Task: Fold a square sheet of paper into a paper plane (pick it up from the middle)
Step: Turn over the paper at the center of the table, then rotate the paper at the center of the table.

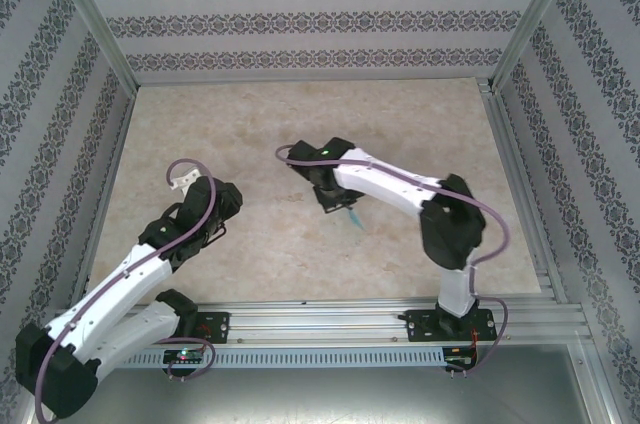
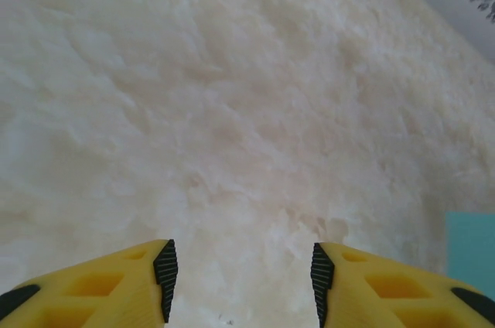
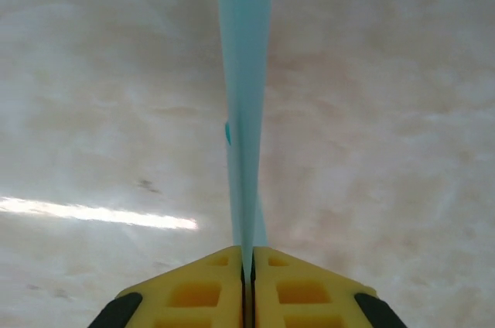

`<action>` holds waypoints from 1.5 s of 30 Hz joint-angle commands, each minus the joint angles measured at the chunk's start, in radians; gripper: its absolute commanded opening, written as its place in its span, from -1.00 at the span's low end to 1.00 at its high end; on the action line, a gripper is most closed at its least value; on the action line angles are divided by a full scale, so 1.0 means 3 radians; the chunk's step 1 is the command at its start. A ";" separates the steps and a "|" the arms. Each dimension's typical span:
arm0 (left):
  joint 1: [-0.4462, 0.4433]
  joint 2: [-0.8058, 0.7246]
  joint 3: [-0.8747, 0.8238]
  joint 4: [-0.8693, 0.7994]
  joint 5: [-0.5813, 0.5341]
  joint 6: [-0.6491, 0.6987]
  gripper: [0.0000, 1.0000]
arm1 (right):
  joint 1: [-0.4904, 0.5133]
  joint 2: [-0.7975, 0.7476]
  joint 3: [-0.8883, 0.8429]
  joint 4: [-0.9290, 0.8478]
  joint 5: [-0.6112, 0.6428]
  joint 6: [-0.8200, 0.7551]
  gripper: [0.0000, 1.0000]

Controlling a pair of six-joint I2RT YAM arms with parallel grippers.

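My right gripper (image 3: 247,270) is shut on the turquoise-blue paper (image 3: 244,73). The paper runs edge-on straight away from the jaws, a little above the table. From above, a small tip of the paper (image 1: 356,217) pokes out beside the right gripper (image 1: 335,202) near the table's middle. My left gripper (image 2: 241,278) is open with only bare table between its fingers. A corner of the turquoise paper (image 2: 470,254) shows at the right edge of the left wrist view. From above, the left gripper (image 1: 183,181) is well left of the paper.
The marble-patterned tabletop (image 1: 300,124) is walled by patterned panels (image 1: 300,19) at the back and both sides. An aluminium rail (image 1: 330,319) with the arm bases runs along the near edge.
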 commanded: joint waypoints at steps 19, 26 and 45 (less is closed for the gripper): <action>0.0100 0.0902 0.0163 0.0498 0.1283 0.0327 0.08 | -0.0544 -0.0522 -0.2059 0.3655 -0.2686 0.1170 -0.63; 0.0095 0.1840 0.0611 0.0861 0.2175 0.0427 -0.11 | -0.0414 -0.0405 -0.2589 0.4355 -0.2200 0.1876 -0.70; 0.0040 0.3381 0.1723 0.0634 0.2538 0.0593 -0.44 | -0.0562 -0.1494 -0.3148 0.4188 -0.1805 0.1595 -0.39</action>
